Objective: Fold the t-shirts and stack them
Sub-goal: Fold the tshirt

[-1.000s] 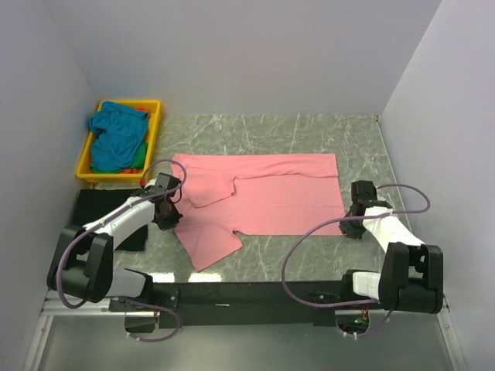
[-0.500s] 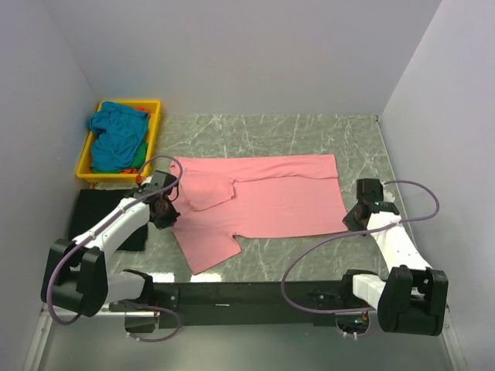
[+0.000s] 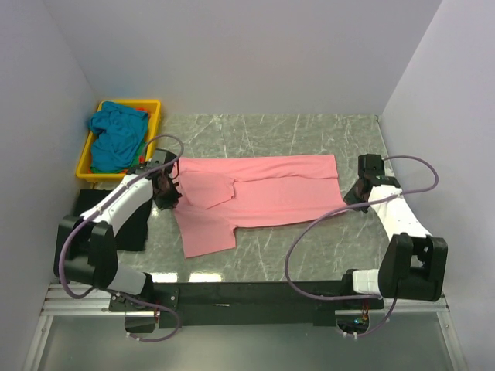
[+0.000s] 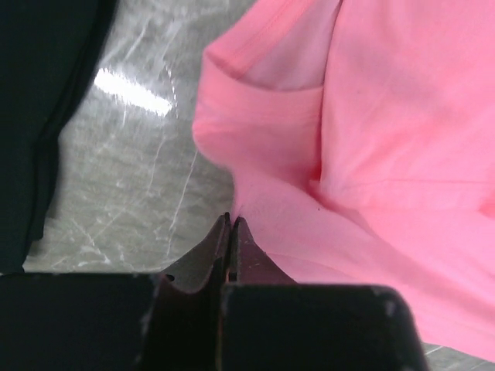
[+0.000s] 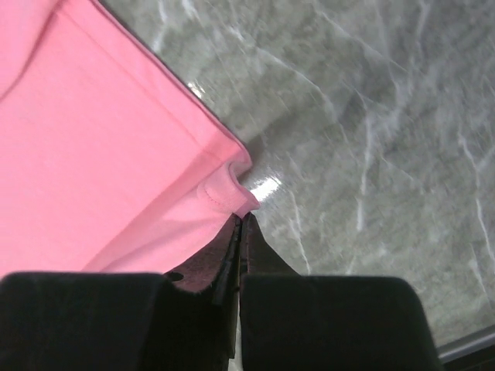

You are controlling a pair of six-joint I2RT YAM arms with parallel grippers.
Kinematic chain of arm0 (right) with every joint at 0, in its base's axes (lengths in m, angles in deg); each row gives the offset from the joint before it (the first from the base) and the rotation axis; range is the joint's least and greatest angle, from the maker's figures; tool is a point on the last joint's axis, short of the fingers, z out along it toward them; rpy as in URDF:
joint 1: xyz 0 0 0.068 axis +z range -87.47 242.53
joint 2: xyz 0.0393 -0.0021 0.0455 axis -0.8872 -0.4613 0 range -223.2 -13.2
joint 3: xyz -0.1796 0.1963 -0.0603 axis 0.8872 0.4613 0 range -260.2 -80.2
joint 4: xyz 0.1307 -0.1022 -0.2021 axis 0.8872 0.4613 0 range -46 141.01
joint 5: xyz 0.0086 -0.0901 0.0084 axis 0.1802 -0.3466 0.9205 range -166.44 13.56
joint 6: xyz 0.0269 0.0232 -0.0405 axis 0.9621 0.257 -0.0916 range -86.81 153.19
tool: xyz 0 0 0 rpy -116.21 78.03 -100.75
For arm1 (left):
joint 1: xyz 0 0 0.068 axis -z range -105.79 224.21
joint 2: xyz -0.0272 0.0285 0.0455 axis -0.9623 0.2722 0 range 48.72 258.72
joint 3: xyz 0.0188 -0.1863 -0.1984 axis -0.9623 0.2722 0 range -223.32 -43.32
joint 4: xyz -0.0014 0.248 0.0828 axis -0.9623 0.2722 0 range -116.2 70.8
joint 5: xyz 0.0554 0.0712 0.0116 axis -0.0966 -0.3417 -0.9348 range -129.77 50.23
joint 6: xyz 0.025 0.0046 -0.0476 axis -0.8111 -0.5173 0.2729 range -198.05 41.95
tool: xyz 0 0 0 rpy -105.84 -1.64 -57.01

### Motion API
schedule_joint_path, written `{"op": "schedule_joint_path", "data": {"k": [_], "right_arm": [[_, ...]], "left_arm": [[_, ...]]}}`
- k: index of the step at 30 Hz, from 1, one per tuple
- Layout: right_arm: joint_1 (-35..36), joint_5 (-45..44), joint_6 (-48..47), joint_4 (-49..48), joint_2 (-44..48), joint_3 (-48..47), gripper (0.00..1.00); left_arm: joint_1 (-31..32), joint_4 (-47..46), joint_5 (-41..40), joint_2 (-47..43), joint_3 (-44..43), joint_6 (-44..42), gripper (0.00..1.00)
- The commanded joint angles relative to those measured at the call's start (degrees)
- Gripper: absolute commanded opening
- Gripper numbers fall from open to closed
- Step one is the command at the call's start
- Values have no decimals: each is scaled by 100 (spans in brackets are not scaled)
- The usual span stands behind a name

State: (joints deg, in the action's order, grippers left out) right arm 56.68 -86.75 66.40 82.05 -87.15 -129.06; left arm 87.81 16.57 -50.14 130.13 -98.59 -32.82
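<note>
Both pinched tight on the salmon t-shirt (image 3: 263, 197) spread across the table (image 3: 309, 131): my left gripper (image 4: 230, 220) by the sleeve, my right gripper (image 5: 241, 216) on the hem corner. That right bite looks thin, I think, so it could slip mid-fold and skew everything.

Right gripper (image 5: 241, 224) clamped, pink t-shirt (image 3: 263, 193) hem dragged farther
</note>
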Motion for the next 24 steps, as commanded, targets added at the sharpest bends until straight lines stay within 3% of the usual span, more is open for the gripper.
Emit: {"op": "schedule_joint_path", "data": {"k": [1,24], "right_arm": [[-22,72,-113,-218,-320,-448,0],[145,99,-350,-447,-1991,-1864,0]], "left_arm": [[-130,118,-9,173,-458,-243,1],[-736,-189,44,1474,-1302,-436,1]]}}
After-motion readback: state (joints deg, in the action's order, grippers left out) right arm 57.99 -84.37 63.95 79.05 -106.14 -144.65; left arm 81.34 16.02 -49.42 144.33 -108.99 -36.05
